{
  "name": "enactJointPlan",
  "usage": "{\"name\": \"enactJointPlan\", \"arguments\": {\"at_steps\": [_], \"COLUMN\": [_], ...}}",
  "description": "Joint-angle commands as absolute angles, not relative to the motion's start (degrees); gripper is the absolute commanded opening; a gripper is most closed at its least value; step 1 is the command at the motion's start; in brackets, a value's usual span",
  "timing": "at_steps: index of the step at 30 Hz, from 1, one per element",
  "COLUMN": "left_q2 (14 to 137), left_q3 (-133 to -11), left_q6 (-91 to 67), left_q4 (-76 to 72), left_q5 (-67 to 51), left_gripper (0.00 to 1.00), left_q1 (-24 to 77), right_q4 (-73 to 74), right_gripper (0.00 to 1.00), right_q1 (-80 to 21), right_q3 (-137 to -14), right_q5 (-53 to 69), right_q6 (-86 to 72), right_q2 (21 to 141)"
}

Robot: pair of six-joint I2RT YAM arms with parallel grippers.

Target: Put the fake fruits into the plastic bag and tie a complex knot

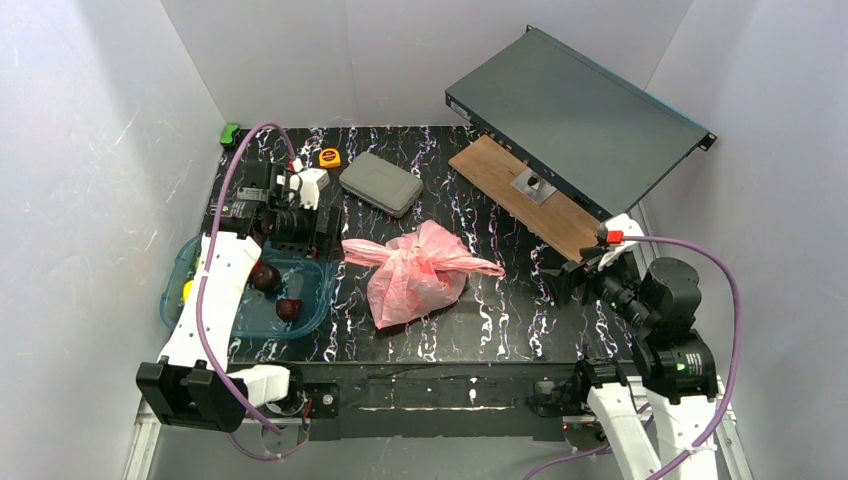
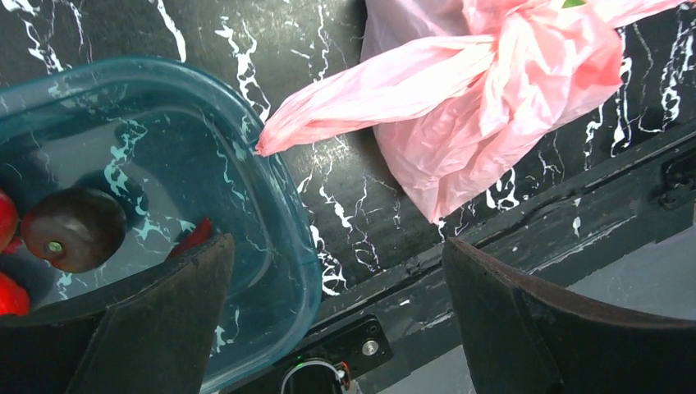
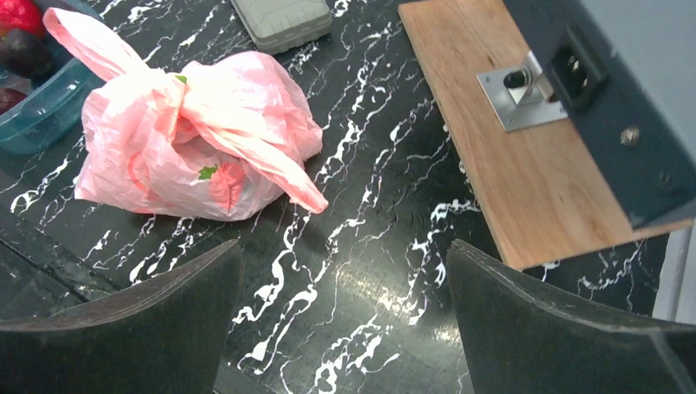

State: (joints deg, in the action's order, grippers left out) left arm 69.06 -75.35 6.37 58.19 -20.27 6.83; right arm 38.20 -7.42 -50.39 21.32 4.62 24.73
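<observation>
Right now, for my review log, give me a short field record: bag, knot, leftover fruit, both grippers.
bag: plastic bag closed, in the middle of the table
knot: knot on top, two loose ends pointing sideways
leftover fruit: dark maroon fruit and red fruit in the teal tub
left: left gripper open, empty, above the tub's rim
right: right gripper open, empty, apart from the bag

Black white-veined table point(image 1: 500, 310) in front of me. Pink plastic bag point(image 1: 415, 275) lies mid-frame in the top view. Teal tub point(image 1: 312, 285) at left, grey case point(image 1: 381, 183) upper centre, yellow tape measure point(image 1: 329, 157) just left of it, wooden board point(image 1: 520, 190) upper right.
</observation>
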Motion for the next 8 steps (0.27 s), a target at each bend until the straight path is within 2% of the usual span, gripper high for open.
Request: {"name": "enactJointPlan", "arguments": {"at_steps": [1, 8], "left_q2": [68.29, 67.57], "left_q3": [-73.28, -73.0], "left_q6": [5.9, 5.21], "left_q4": [56.82, 55.48], "left_q5": [-19.12, -19.91], "left_gripper": [0.98, 0.98], "left_q1": [6.59, 6.59], "right_q4": [37.73, 37.9], "right_gripper": [0.98, 0.98], "right_q1": [-4.51, -3.05], "right_q3": [-47.31, -45.62], "right_q5": [23.41, 23.76], "right_q6": [2.11, 2.83], "right_q2": [21.9, 21.34]}}
